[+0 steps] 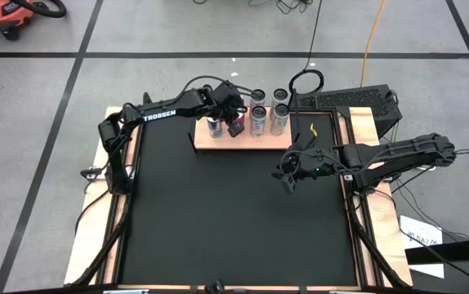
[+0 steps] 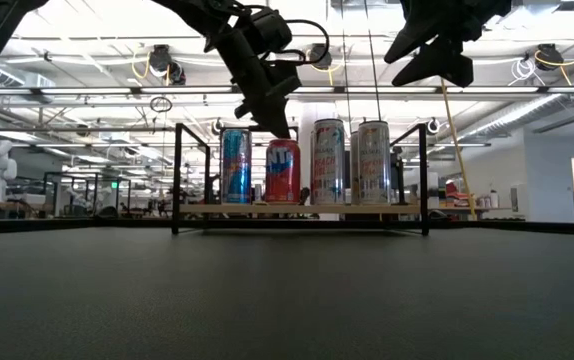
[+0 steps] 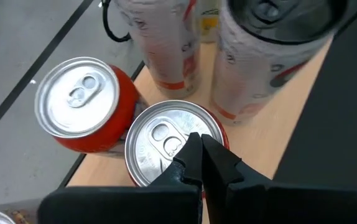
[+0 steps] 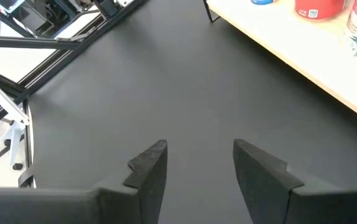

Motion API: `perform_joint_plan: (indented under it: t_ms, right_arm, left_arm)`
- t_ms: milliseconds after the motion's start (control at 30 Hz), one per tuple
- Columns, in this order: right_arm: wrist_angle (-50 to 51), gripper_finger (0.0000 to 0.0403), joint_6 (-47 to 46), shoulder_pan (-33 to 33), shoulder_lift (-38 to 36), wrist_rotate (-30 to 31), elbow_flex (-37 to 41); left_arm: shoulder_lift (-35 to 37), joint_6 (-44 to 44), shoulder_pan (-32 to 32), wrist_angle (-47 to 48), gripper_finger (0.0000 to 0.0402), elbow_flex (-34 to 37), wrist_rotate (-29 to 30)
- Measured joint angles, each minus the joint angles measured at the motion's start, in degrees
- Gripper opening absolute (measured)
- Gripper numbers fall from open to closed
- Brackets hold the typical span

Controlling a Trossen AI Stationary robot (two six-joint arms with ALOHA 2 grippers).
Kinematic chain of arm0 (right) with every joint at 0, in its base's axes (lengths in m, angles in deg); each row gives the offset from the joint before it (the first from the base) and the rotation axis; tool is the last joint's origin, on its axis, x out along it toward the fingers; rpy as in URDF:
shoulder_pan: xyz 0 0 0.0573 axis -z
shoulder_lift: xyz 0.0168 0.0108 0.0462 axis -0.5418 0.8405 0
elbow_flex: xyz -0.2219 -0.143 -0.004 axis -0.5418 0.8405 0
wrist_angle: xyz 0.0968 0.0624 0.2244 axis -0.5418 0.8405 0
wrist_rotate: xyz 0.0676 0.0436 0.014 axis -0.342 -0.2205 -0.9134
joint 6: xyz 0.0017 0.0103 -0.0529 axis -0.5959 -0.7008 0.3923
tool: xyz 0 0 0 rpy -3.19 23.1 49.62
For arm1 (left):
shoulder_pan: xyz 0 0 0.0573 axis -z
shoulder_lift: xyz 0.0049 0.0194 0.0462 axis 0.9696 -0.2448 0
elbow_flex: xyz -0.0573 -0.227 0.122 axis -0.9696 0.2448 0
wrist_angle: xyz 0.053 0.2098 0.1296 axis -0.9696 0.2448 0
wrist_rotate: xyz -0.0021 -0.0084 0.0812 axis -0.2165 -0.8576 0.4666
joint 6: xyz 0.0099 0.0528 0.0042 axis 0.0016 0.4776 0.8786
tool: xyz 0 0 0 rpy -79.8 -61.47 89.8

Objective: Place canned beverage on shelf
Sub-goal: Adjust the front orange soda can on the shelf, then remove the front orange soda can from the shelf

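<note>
The shelf (image 1: pixel 210 144), a small light-wood board with thin black side brackets (image 2: pixel 176 180), stands at the far middle of the black mat. On it stand a blue can (image 2: pixel 235 165), a short red can (image 2: pixel 282 172) and two tall white cans (image 2: pixel 328 160) (image 2: pixel 372 160). My left gripper (image 3: pixel 200 152) is shut, right over the red can's silver top (image 3: pixel 160 134); it also shows in the low view (image 2: pixel 275 122). My right gripper (image 4: pixel 194 165) is open and empty, above the mat to the right of the shelf (image 1: pixel 288 175). My left gripper's shut fingertips (image 3: pixel 194 146) point down over the red can's top (image 3: pixel 150 140), near its rim. Whether they touch the top, I cannot tell. The can stands upright on the shelf board.
More cans stand at the back of the shelf. A second can with a red side (image 3: pixel 79 99) stands close beside the red can. Black frame rails (image 1: pixel 357 220) edge the mat. The wide black mat (image 1: pixel 234 220) lies in front of the shelf.
</note>
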Motion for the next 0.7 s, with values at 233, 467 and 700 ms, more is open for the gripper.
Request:
perform_joint_plan:
  t_ms: [233,467,700]
  right_arm:
    - [-0.6,0.0171,0.2,0.0,-1.2,0.0,0.0]
    - [-2.3,0.0171,3.6,2.0,-6.1,0.3,0.0]
    - [-2.5,0.0171,3.1,4.3,-8.0,0.2,0.0]
  left_arm:
    - [3.2,0.0,0.2,1.6,0.0,0.5,-0.6]
    - [7.2,0.0,0.1,-0.4,0.0,0.3,0.6]
    - [7.4,1.7,0.2,-1.4,0.0,0.3,-0.9]
